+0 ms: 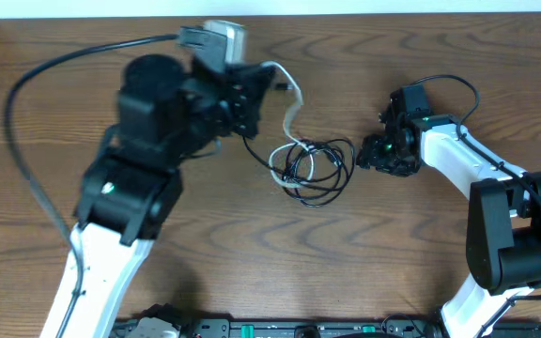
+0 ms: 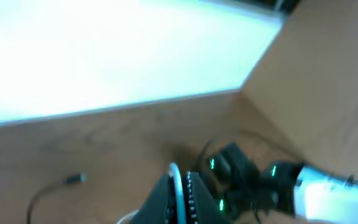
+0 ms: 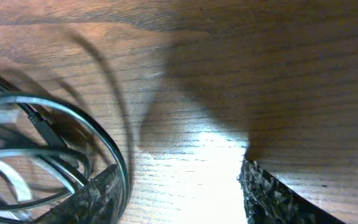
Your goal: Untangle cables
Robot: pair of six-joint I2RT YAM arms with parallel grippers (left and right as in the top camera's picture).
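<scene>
Overhead, left gripper (image 1: 256, 94) clamped on the white cable (image 1: 292, 108), right gripper (image 1: 369, 155) low beside the black cable (image 1: 332, 183), jaws apart

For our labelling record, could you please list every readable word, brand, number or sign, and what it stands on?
None can be read: no lettering shows on the table, white cable, black cable, left arm or right arm. The left wrist view is too blurred to tell.
</scene>
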